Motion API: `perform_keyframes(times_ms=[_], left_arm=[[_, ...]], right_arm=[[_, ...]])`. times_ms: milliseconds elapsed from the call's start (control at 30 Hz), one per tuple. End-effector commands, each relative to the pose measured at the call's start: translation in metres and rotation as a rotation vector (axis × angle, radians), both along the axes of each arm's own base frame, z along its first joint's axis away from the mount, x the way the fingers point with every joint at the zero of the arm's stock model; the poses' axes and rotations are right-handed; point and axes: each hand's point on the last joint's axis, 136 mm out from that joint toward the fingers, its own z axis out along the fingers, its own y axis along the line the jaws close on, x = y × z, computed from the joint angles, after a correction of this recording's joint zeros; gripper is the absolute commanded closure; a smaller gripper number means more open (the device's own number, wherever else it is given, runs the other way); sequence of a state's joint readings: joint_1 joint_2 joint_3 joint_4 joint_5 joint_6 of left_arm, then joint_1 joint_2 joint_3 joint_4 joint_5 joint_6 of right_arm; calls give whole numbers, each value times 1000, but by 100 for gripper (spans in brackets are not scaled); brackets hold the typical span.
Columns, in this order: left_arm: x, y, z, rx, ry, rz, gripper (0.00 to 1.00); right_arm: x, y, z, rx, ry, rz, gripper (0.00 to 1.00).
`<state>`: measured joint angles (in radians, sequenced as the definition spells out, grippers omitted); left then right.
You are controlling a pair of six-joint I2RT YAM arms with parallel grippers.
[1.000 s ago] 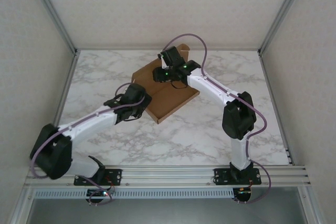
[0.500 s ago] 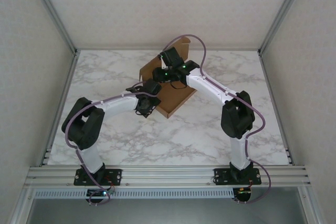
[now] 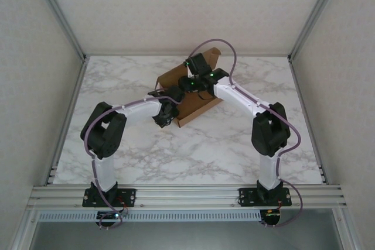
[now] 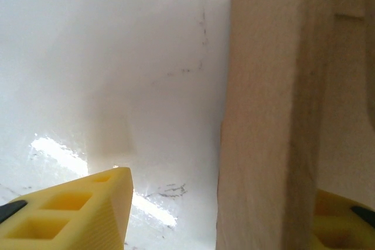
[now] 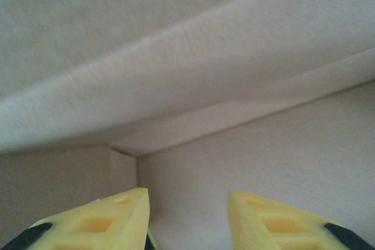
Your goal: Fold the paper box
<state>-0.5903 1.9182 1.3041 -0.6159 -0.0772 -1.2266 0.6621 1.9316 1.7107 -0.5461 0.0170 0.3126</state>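
paper box (image 4: 263, 115): matt fibrous cardboard | table (image 3: 222, 144): glossy marble-look | left pincer fingers (image 4: 76, 215): yellow plastic

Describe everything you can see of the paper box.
The paper box is plain brown cardboard, half-folded, lying skewed on the far half of the marble table. A flap stands raised at its far corner; a side wall is turned up at the near edge. That wall stands between the fingers of the open left gripper, clear of one finger. The open right gripper faces its folded panels; contact is unclear.
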Motion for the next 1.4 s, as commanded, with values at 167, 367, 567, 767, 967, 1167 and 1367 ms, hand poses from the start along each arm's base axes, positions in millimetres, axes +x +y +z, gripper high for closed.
perform_keyframes(times_ms=[167, 367, 567, 767, 967, 1167, 1367], left_arm=[[4, 34, 1, 225, 56, -164, 51], [7, 42, 5, 273, 43, -242, 57], [10, 48, 14, 327, 20, -302, 63], [7, 49, 17, 326, 13, -359, 65], [3, 48, 10, 315, 25, -374, 66], [4, 48, 14, 310, 13, -371, 66], [4, 49, 15, 299, 12, -364, 66]], right_arm=[[-29, -66, -13, -280, -68, 10, 58], [-44, -98, -25, -325, -73, -49, 52], [-47, -132, -26, -295, -57, -133, 46], [-35, -148, -49, -388, 7, -175, 47], [-13, -159, -72, -508, 29, -192, 53], [-7, -167, -95, -570, 85, -188, 59], [-14, -165, -122, -578, 168, -171, 67]])
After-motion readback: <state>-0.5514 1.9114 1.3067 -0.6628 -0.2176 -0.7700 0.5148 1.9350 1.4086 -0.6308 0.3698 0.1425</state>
